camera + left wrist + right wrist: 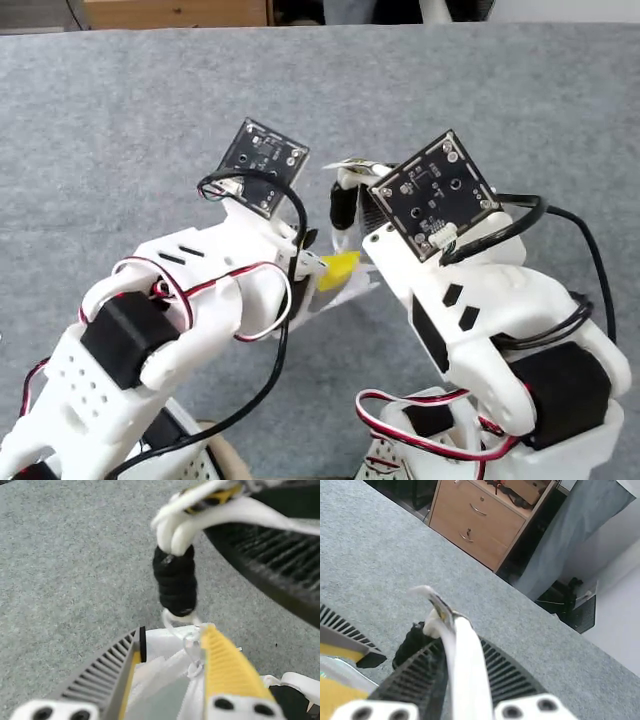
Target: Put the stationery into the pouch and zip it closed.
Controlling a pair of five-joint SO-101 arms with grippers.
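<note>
The translucent pouch (345, 292) is held between the two arms above the grey table (120, 120). My left gripper (175, 640), with one yellow finger (225, 665) and one grey ribbed finger, is shut on the pouch's (160, 680) end. A black braided zipper pull (175, 582) runs from a clear loop at that end up to a white tab (185, 522). My right gripper (452, 630) is shut on that white tab (457, 645), with the black pull (410, 640) just beyond its fingers. From above, the pull (343, 205) sits between both grippers. No loose stationery is in sight.
The two arms' white bodies crowd the near middle of the table, almost touching. Open grey surface stretches to the left, right and far side. A wooden drawer cabinet (475, 520) and a grey curtain stand beyond the table's far edge.
</note>
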